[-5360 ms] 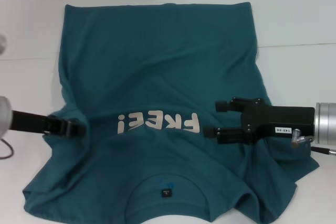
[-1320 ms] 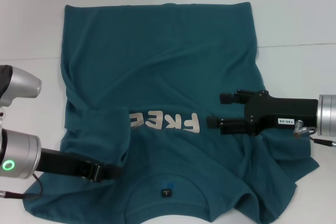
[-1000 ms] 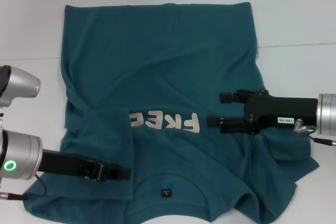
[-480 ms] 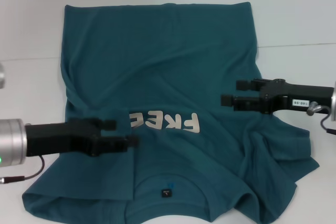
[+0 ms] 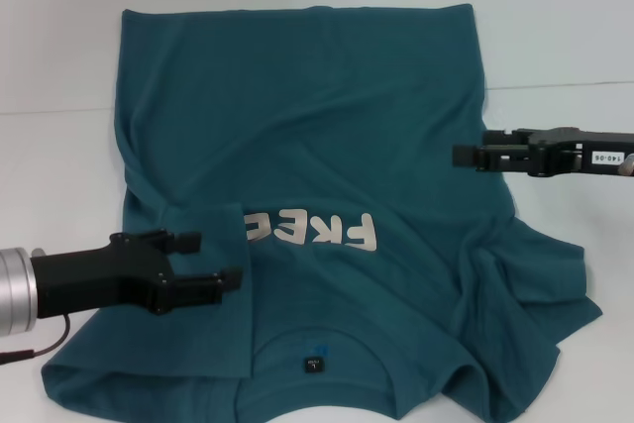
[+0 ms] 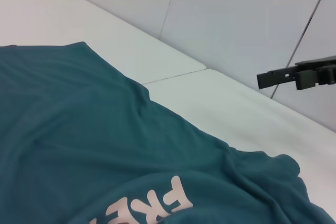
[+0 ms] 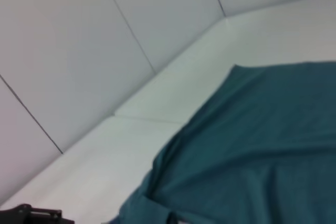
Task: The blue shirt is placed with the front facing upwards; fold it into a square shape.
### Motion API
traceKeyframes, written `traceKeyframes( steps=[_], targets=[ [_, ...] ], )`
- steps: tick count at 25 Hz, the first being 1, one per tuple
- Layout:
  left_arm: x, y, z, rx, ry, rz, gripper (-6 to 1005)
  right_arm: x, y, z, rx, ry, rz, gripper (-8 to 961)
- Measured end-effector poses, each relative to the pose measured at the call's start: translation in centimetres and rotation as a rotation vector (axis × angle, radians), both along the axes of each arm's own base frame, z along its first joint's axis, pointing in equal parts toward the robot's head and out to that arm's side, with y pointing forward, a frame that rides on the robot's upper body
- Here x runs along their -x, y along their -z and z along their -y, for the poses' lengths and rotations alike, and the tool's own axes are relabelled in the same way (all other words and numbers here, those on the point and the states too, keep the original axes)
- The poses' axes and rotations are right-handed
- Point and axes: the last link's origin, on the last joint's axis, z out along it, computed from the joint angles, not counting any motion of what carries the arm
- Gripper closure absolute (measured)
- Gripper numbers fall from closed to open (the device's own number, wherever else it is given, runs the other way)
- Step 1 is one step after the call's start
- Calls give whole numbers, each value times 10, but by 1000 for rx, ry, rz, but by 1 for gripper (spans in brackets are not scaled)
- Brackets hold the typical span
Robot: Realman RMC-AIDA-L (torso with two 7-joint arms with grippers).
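The blue shirt [image 5: 297,126] lies front up on the white table, with its collar and label [image 5: 313,362] at the near edge. Its left sleeve [image 5: 203,314] is folded in over the chest and covers the end of the pale lettering [image 5: 317,232]. My left gripper [image 5: 210,261] hovers open over that folded sleeve, holding nothing. The right sleeve [image 5: 535,289] lies bunched and wrinkled. My right gripper [image 5: 475,148] hangs open and empty above the shirt's right edge. It also shows far off in the left wrist view as the right gripper [image 6: 294,74] above the shirt [image 6: 105,145].
White table [image 5: 59,146] surrounds the shirt on the left, right and far sides. A seam in the table [image 5: 565,84] runs across it. A cable [image 5: 30,346] trails beneath my left arm. White wall panels [image 7: 105,51] rise behind the table.
My left gripper let go of the folded-in left sleeve and drew back to the left. My right gripper rose off the shirt and moved out to the right, farther away.
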Motion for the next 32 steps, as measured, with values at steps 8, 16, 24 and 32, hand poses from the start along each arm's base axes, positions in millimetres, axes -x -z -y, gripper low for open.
traceKeyframes(
  steps=[8, 16, 24, 32],
  targets=[
    [3, 1, 5, -5, 24, -4, 137, 5, -1, -5, 75, 62, 71, 36],
    [8, -2, 10, -28, 40, 23, 138, 7, -16, -8, 70, 126, 100, 36],
    [12, -4, 15, -28, 35, 36, 138, -6, -22, -8, 84, 215, 155, 36],
    [15, 1, 19, -7, 29, 51, 138, -22, -29, -5, 111, 358, 236, 37]
  ],
)
